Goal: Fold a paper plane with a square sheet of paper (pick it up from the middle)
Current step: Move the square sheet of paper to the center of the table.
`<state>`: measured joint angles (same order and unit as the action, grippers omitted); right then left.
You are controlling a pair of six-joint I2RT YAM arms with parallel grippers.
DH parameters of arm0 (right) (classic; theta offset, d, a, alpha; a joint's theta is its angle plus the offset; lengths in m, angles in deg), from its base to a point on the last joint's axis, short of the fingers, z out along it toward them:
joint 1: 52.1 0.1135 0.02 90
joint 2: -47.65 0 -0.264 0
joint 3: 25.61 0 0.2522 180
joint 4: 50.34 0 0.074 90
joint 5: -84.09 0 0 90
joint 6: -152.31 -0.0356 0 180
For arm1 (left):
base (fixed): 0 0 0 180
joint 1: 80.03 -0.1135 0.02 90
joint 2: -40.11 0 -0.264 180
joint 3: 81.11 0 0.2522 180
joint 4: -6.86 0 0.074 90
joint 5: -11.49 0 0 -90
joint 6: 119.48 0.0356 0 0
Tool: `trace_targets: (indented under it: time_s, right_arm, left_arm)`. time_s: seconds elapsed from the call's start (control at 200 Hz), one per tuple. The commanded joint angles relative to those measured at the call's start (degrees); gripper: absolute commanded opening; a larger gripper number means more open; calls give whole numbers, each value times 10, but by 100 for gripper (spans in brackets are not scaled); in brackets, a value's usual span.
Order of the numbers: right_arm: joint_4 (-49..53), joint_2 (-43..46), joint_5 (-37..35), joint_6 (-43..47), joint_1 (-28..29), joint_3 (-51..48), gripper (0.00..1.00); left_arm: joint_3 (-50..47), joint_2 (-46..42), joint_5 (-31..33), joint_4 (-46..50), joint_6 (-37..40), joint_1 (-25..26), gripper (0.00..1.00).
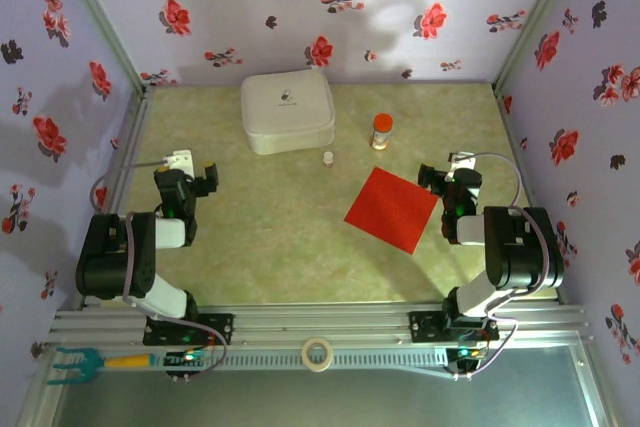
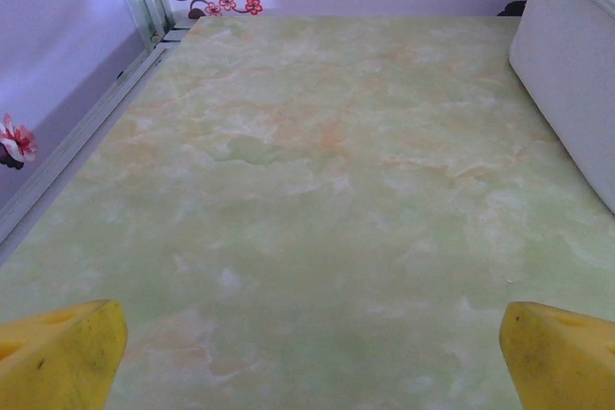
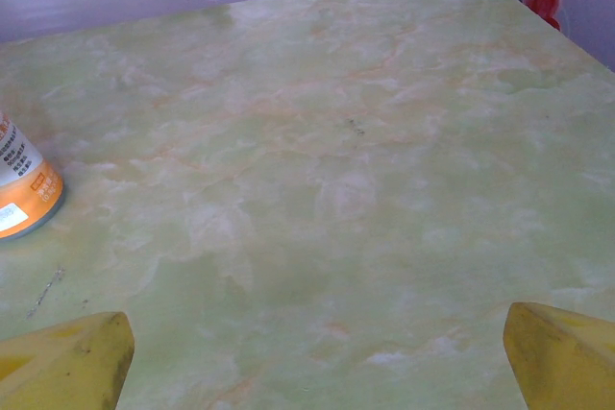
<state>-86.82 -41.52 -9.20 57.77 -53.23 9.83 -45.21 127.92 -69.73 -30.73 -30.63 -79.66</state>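
Both pincers stand wide open and empty. The left gripper (image 2: pixel 307 372) hangs over the bare marbled table (image 2: pixel 288 189) near its left edge, yellow fingertips (image 2: pixel 58 357) spread far apart. The right gripper (image 3: pixel 317 367) is spread the same way above the table's right side.

Between the two arms, right of centre and about midway between the near and far edges, lies the square sheet of paper (image 1: pixel 392 210). It is flat and uncreased, turned cornerwise like a diamond, with one corner just beside the right arm (image 1: pixel 500 247). No fold is made yet, so the whole job lies ahead.

Beyond the sheet, toward the far edge, an orange-capped bottle (image 1: pixel 381 131) stands upright with a tiny pale object (image 1: pixel 328 158) to its left. A white rounded case (image 1: pixel 287 112) sits by the far edge, a little left of centre. A roll of tape (image 1: pixel 318 352) rests on the rail in front of the near edge.

The likely trouble is the pickup. A thin sheet flat on a smooth top gives fingers little to bite. A pinch at the middle may skid the paper or bunch it into stray wrinkles that would spoil clean creases. A sideways shove could push it toward the bottle, and a finger coming in low from the right could catch the nearest corner and flip it.
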Motion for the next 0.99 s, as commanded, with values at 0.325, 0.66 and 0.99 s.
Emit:
trace_targets:
  time_s: [0.325,0.66,0.99]
  right_arm:
    - [3,-1,-14,-5,4,10,99]
    - [-3,12,5,6,7,2,99]
    - [222,163,-44,-58,10,42,99]
  left_arm:
    - [2,6,5,0,-3,-3,100]
    - [2,3,-24,4,2,-4,100]
    - [-3,-162,14,149,-45,-2,100]
